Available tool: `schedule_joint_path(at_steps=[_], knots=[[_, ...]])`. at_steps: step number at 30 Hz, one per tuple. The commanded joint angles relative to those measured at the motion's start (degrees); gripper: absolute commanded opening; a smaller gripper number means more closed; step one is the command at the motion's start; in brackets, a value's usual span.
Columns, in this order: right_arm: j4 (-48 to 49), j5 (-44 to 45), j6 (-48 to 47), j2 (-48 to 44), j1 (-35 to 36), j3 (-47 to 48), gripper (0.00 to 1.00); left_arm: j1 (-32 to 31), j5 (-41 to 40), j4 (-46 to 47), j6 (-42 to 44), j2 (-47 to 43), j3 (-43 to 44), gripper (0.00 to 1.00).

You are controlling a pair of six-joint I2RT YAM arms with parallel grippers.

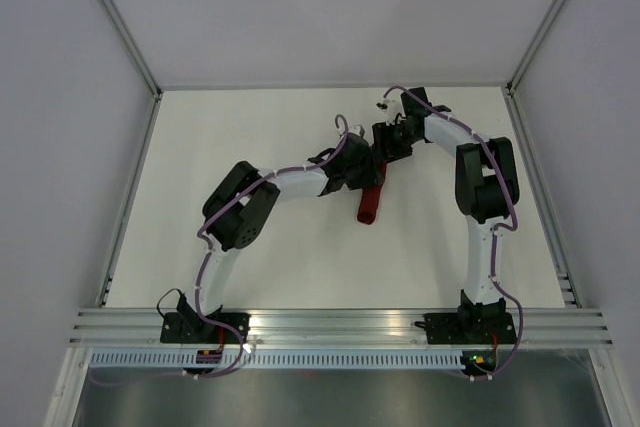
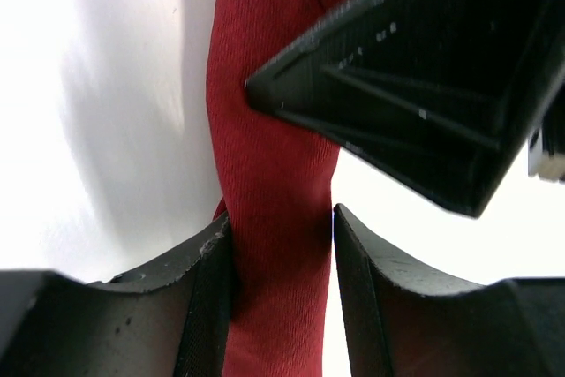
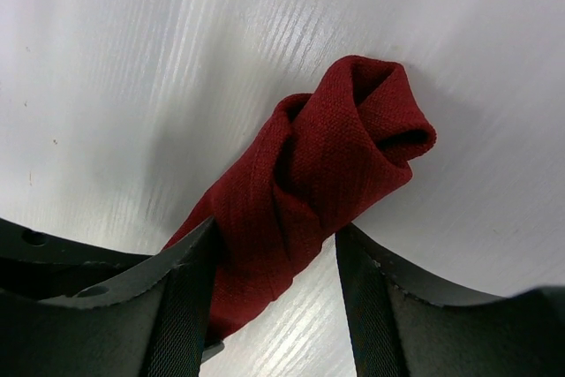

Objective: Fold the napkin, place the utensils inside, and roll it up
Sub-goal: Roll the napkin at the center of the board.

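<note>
**Top external: two arms meet over a rolled napkin**

Top external view shows the left arm point(image 1: 290, 182) and the right arm point(image 1: 483, 247) both bent inward. Their wrists are close together over the middle of the white tabletop point(image 1: 230, 127). Below them the napkin point(image 1: 370, 204) lies on the tabletop as a narrow maroon roll. One end sticks out toward the near edge, and the other end is hidden beneath the wrists.

In the left wrist view the roll runs lengthwise straight through the left jaws. The cloth fills the gap and touches the fingers point(image 2: 207, 293) on both sides. It looks slightly narrower there than further out, so the left jaws hold the napkin at a middling width. Further along the roll, a black finger of the right jaws point(image 2: 424, 77) comes in from the side, its tip over the cloth.

In the right wrist view the end of the roll lies slantwise between the right jaws. The layers wrap around one another, and the outermost fold opens into a small hollow at the tip. The cloth lies against one finger point(image 3: 185, 306). Beside the other finger, a strip of bare tabletop shows between it and the cloth, except at the tip, where they touch. The right jaws stand fairly wide, gripping the roll between the fingers. What lies inside the roll cannot be seen.
</note>
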Motion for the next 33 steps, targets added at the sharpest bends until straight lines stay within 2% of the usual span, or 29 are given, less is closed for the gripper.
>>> schedule_joint_path(at_steps=[1,16,24,33], knots=[[0.4,4.1,0.3,1.8,0.1,1.8,0.60,0.3,0.6,-0.5,3.8,-4.2,-1.9,0.52],[0.6,2.3,-1.8,2.1,0.1,1.8,0.62,0.0,2.5,1.8,10.7,-13.8,-9.9,0.53],[0.6,-1.1,-2.5,0.3,0.1,1.8,0.70,-0.1,3.4,3.5,11.7,-18.1,-14.3,0.53],[0.5,-3.6,-1.9,-2.9,0.1,2.4,0.73,-0.1,3.9,3.5,12.8,-20.6,-15.2,0.52]])
